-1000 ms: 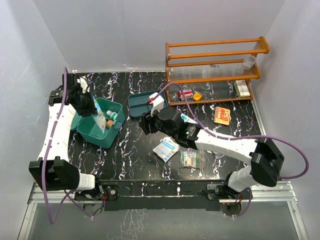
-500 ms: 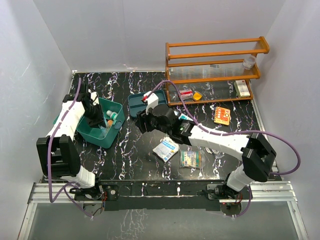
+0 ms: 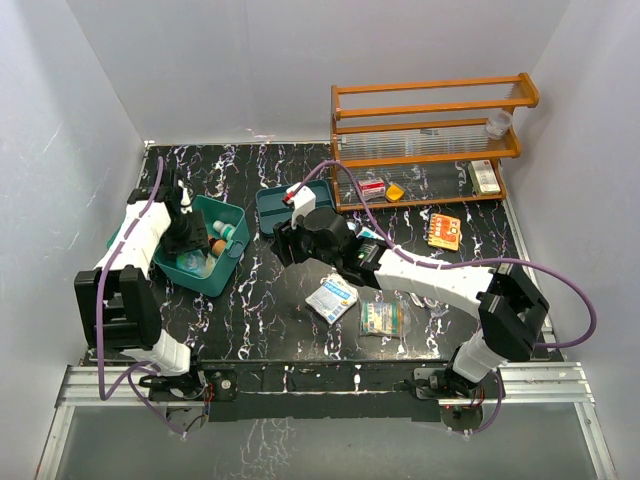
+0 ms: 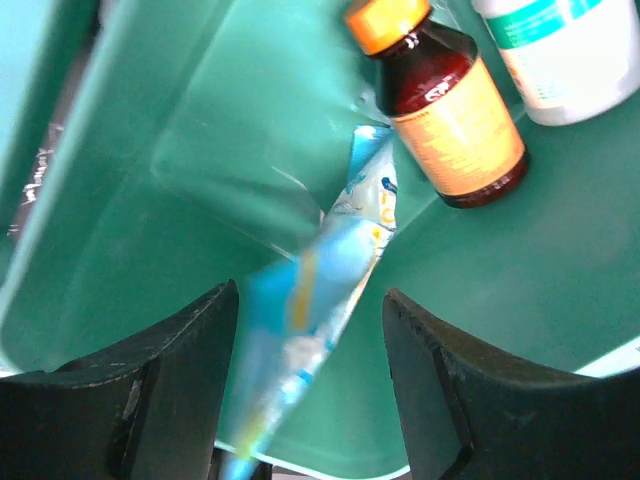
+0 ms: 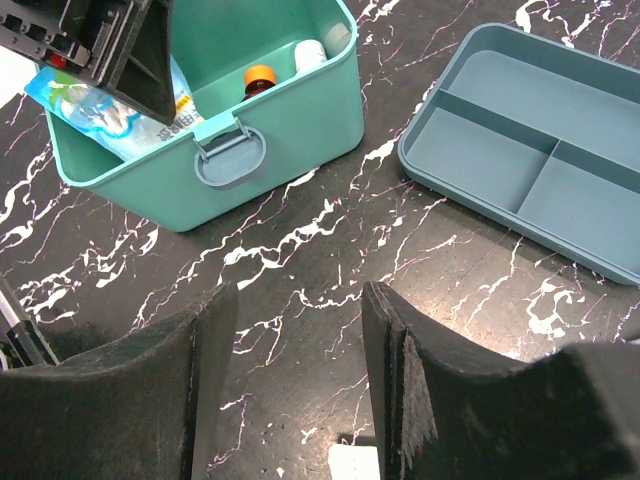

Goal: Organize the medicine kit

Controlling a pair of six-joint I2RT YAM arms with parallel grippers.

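The teal-green medicine kit [image 3: 222, 272] stands open at the left of the table. My left gripper [image 3: 188, 240] hangs inside it. In the left wrist view the left gripper [image 4: 310, 400] is open, and a blurred blue packet [image 4: 340, 250] lies loose between the fingers, leaning on the kit's wall [image 4: 200, 130]. A brown bottle with an orange cap [image 4: 450, 120] and a white bottle [image 4: 570, 50] lie in the kit. My right gripper [image 3: 285, 245] is open over bare table, between the kit [image 5: 290, 130] and the tray. Nothing is between its fingers, as the right gripper [image 5: 300, 370] shows in its own view.
A shallow blue-teal divided tray [image 3: 275, 205] sits behind my right gripper. An orange wooden rack [image 3: 430, 130] with small items stands at the back right. Two flat packets [image 3: 332, 296] [image 3: 383, 317] and an orange box [image 3: 444, 231] lie on the table.
My left arm has come down into the kit and its jaws have opened, letting go of the blue packet. My right gripper has shifted slightly left.
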